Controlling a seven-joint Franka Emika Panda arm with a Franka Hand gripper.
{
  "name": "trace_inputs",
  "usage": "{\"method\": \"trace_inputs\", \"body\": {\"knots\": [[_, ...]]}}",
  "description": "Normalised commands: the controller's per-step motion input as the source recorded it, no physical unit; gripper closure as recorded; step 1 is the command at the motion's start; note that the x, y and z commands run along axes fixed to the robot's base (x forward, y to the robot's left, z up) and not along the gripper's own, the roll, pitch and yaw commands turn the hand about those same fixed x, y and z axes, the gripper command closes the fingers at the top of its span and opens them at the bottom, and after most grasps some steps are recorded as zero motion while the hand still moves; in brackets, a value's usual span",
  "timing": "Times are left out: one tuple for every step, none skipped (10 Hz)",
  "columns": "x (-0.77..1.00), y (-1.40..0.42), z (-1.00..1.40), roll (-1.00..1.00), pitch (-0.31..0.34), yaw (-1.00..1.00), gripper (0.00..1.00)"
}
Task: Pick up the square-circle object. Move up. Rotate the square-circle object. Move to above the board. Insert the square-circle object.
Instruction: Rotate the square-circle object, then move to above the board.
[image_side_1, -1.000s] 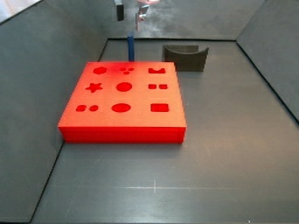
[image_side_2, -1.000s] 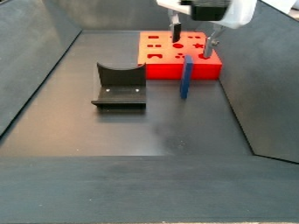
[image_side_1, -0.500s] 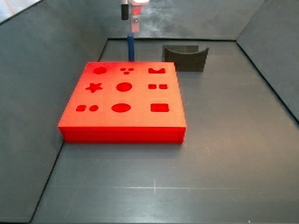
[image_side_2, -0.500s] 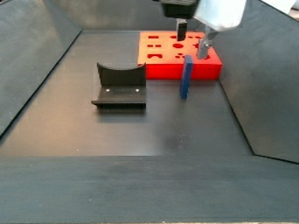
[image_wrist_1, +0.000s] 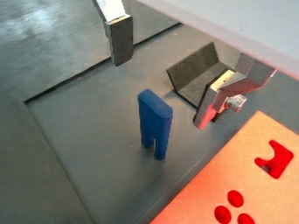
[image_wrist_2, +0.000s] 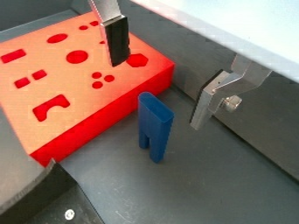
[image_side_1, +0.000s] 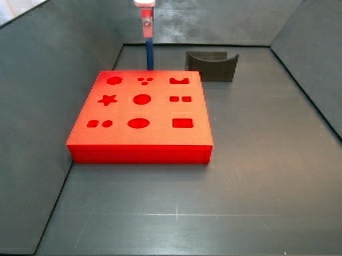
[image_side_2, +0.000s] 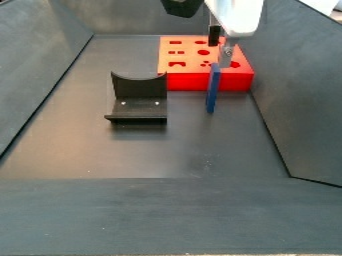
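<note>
The board (image_side_1: 140, 111) lies flat toward the table's left side. Behind its far edge the square-circle object (image_side_1: 150, 54) stands upright, and the gripper (image_side_1: 144, 17) hangs directly above it. A dark grey holder (image_side_1: 214, 64) sits near the far edge.

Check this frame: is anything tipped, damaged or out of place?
Nothing stands out. The square-circle object stands upright on the floor beside the board, the open gripper straddles its top without touching, and the dark holder sits upright.

The end effector (image_side_2: 225, 30) is cut off by the frame edge in both side views, while the board (image_wrist_1: 239, 188) runs past the edge in a wrist view.
</note>
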Motion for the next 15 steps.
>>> {"method": "trace_inputs", "body": {"knots": [[0.04,0.01,-0.03,0.0,0.01,-0.23,0.0],[0.0,0.0,-1.0,0.0,0.01,-0.14,0.0],[0.01,0.0,-1.0,0.0,-0.003,-0.1,0.0],[0.02,0.0,-1.0,-0.01,-0.021,-0.08,0.0],[0.02,0.0,-0.97,-0.02,-0.03,-0.06,0.0],[0.02,0.01,-0.78,-0.03,-0.035,-0.05,0.0],[0.02,0.01,-0.64,-0.05,-0.038,-0.05,0.0],[0.03,0.01,-0.49,-0.06,-0.039,-0.04,0.0],[0.03,0.01,-0.34,-0.07,-0.038,-0.03,0.0],[0.04,0.01,-0.17,-0.09,-0.035,-0.02,0.0],[0.0,0.0,0.0,-0.1,-0.027,-0.02,1.0],[-0.01,-0.43,1.0,-0.31,-0.182,0.15,1.0],[-0.02,-0.42,1.0,-0.3,-0.168,0.15,1.0],[-0.03,-0.38,1.0,-0.25,-0.121,0.12,1.0],[-0.03,-0.34,1.0,-0.21,-0.045,0.07,1.0]]}}
